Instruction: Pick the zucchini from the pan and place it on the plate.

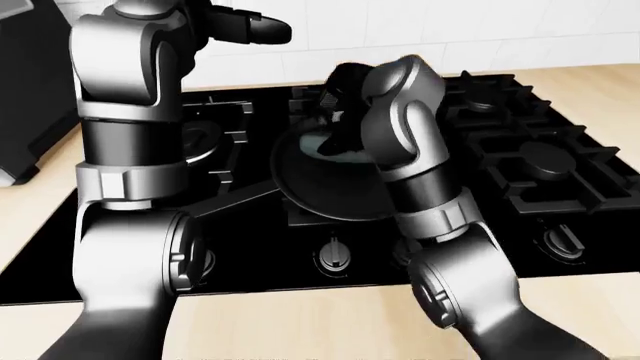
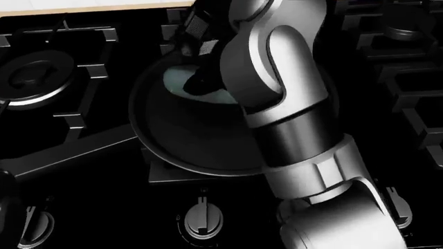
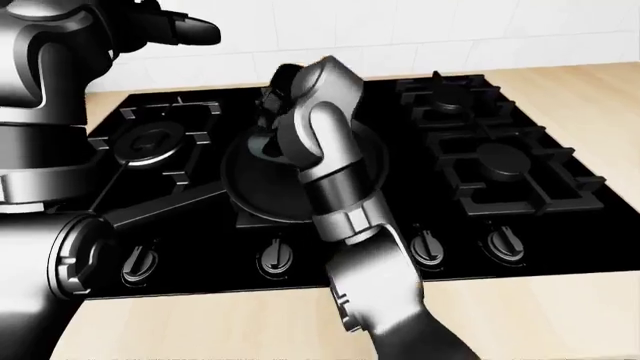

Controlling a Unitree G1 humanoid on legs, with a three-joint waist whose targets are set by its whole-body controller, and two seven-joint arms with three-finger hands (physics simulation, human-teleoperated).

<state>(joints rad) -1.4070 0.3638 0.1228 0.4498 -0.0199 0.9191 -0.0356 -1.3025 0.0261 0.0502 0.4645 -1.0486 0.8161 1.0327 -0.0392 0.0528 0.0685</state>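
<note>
The pale green zucchini (image 2: 178, 79) is at the upper part of the black pan (image 2: 159, 150), which stands on the middle burner of the stove. My right hand (image 2: 201, 78) reaches over the pan from the lower right. Its dark fingers (image 2: 196, 31) are closed around the zucchini, and the silver forearm hides the zucchini's right end. In the left-eye view my left hand (image 1: 262, 30) is raised high at the top left, open and holding nothing. No plate shows in any view.
The pan's long handle (image 2: 69, 161) points to the lower left over the black stove (image 1: 250, 262). Burner grates (image 1: 530, 157) stand at the right and a burner (image 2: 35, 78) at the left. Knobs (image 2: 201, 218) line the stove's lower edge. A wooden counter (image 1: 300, 322) surrounds it.
</note>
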